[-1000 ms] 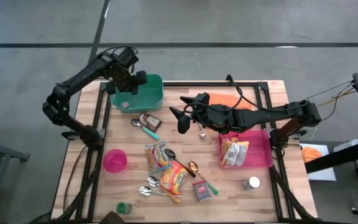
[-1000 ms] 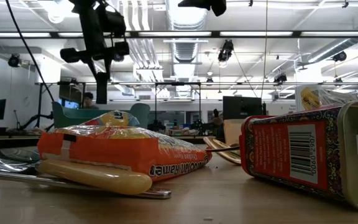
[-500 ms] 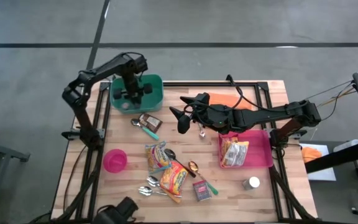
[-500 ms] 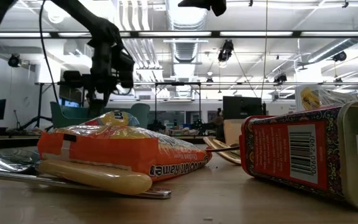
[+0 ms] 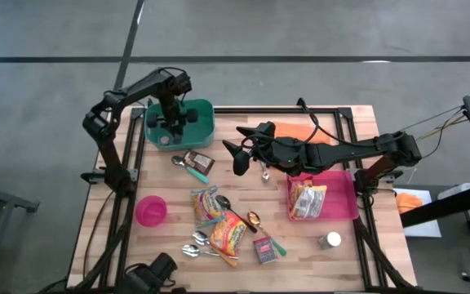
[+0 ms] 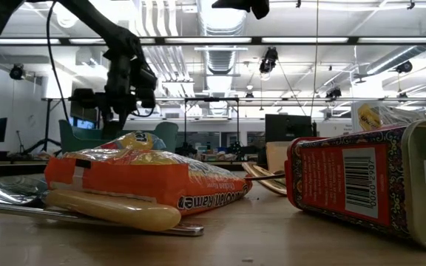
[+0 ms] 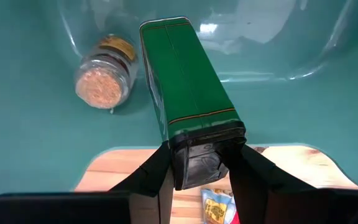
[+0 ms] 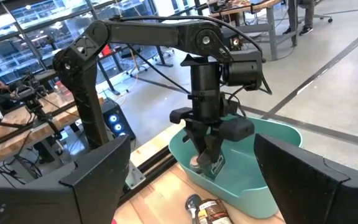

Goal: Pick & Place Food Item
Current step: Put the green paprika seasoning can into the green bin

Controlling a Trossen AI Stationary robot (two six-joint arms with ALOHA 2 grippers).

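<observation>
at the near edge of the surface (image 5: 317,263) we are seeing one small round tin (image 5: 329,240), one red box (image 5: 265,248) lying flat, one orange noodle packet (image 5: 228,231) and several spoons (image 5: 192,248), their exact count being hard to tell. one pink cup (image 5: 151,210) is sitting toward the left side, and one pink bin (image 5: 345,198) holding a snack bag (image 5: 306,200) is sitting on the right. mid-surface, the right gripper (image 5: 241,155) is hovering with its fingers spread and grasping nothing. just beyond, one dark packet (image 5: 197,158) is lying beside a teal-handled spoon (image 5: 188,168). at the far left corner, the left gripper (image 7: 199,163) is clenching one green box (image 7: 185,84) by its dark end, tilting it down inside the one teal bin (image 5: 205,122). one glass spice jar (image 7: 103,76) is lying on the bin floor just beside the box.
</observation>
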